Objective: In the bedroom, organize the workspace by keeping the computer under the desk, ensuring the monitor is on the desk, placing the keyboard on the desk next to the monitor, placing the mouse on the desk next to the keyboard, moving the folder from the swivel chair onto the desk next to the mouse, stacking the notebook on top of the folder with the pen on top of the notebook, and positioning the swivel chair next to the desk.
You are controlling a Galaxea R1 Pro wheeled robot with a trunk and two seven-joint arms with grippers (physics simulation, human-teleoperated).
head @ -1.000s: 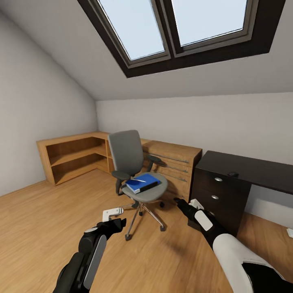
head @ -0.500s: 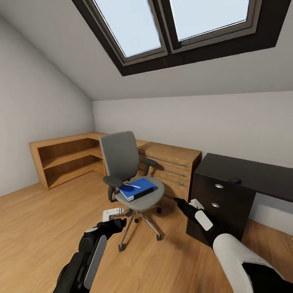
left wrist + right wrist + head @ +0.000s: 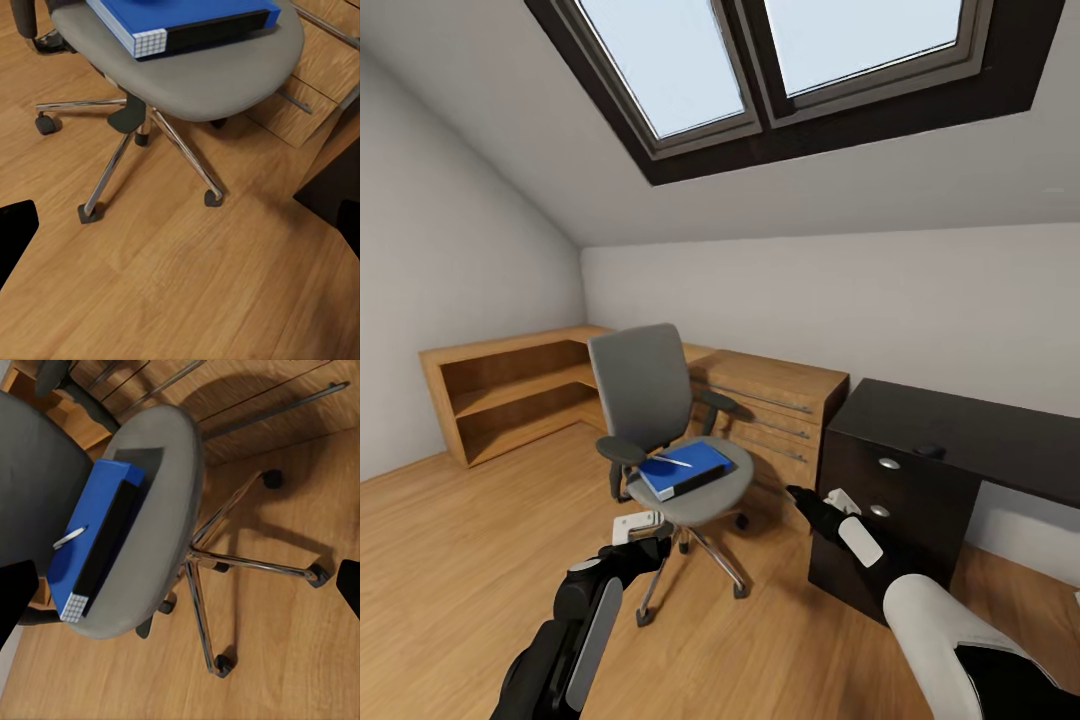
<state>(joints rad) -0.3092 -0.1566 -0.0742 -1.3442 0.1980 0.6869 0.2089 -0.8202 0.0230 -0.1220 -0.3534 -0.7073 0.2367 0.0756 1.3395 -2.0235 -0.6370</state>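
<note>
The grey swivel chair (image 3: 645, 400) stands on the wood floor ahead, left of the black desk (image 3: 970, 425). On its seat lies the blue folder (image 3: 685, 468) (image 3: 180, 19) (image 3: 94, 529) with the whitish pen (image 3: 670, 461) (image 3: 69, 537) resting on top. A small dark mouse (image 3: 930, 452) sits on the desk top. My left gripper (image 3: 658, 545) hovers low before the chair base, open and empty. To the right of the seat, my right gripper (image 3: 796, 492) is open too. The computer, monitor, keyboard and notebook are out of view.
A light wooden shelf unit (image 3: 500, 385) and drawer chest (image 3: 775, 400) line the back wall behind the chair. The chrome star base (image 3: 142, 161) spreads its casters over the floor. A sloped ceiling with skylights (image 3: 780, 60) hangs overhead.
The whole picture has shifted: the camera has moved, and chair, chest and desk now sit further left and somewhat nearer. Both arms keep the same pose.
</note>
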